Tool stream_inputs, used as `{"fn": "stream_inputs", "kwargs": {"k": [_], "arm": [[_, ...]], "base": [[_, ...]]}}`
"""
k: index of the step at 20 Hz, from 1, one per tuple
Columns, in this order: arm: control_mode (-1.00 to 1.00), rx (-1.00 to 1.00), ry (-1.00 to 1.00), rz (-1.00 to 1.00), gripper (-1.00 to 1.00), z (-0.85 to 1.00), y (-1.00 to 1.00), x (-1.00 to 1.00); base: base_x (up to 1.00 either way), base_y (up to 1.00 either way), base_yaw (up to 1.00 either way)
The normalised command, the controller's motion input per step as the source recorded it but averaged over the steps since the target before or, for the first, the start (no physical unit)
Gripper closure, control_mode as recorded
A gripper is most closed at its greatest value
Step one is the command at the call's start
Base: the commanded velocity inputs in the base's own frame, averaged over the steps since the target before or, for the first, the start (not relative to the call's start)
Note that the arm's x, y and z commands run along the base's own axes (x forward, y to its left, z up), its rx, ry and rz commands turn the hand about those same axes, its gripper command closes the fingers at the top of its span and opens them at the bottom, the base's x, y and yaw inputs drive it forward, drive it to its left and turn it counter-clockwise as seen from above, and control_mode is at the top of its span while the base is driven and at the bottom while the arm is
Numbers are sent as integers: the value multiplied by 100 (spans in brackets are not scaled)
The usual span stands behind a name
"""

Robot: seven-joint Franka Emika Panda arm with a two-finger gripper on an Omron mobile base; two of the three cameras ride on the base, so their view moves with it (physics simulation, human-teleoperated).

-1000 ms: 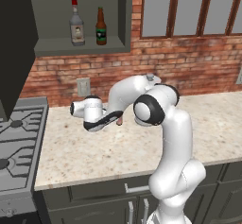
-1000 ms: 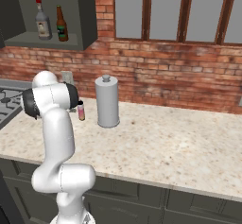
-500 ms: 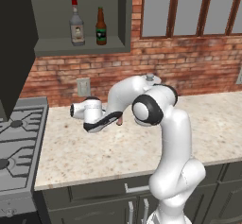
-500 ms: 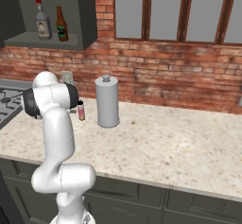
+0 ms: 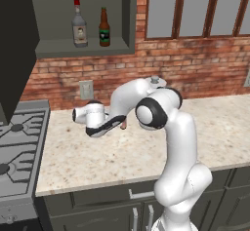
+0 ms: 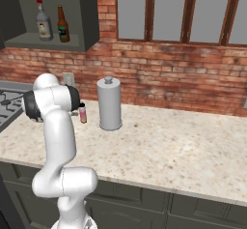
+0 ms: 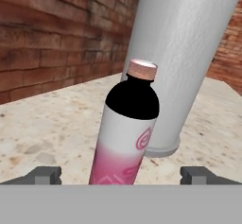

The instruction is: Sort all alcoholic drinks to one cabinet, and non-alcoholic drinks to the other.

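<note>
- The gripper [image 7: 121, 175] is fully open; its two fingertips [image 7: 43, 175] stand wide apart at either side of the hand view.
- The pink bottle [image 7: 126, 133] stands upright on the counter [image 7: 56, 119], centred between the open fingertips. No contact with either fingertip is visible.
- In the hand view the bottle shows a pink and white lower label, a black upper body and a pinkish cap.
- Directly behind the bottle stands a grey cylindrical canister [image 7: 184, 57]; its base rests on the counter just beyond the bottle.
- In the right base view the pink bottle [image 6: 83, 113] stands on the speckled counter [image 6: 164, 146] beside the arm's elbow, to the left of the canister [image 6: 109, 103] and near the brick wall [image 6: 183, 83].
- In the left base view the arm folds back toward the wall, and the hand [image 5: 90, 118] sits low over the counter [image 5: 78, 152] with the bottle [image 5: 124, 125] barely visible behind the forearm.
- The open wall cabinet [image 5: 83, 49] holds two bottles on its shelf: the grey red-capped bottle [image 5: 79, 25] at left and the brown beer bottle [image 5: 104, 28] just beside it at right, both upright.
- A stove [image 5: 17, 147] adjoins the counter at its left end.
</note>
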Motion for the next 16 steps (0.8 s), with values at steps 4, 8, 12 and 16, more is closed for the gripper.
{"fn": "stream_inputs", "kwargs": {"k": [4,8,12,16], "arm": [[-100,-6,0,-7,-100,0,-4,0],[-100,-5,0,-8,-100,0,-6,0],[-100,-3,0,-5,-100,0,-9,0],[-100,-3,0,-5,-100,0,-15,0]], "base": [[0,0,0],[0,0,0],[0,0,0],[0,0,0]]}}
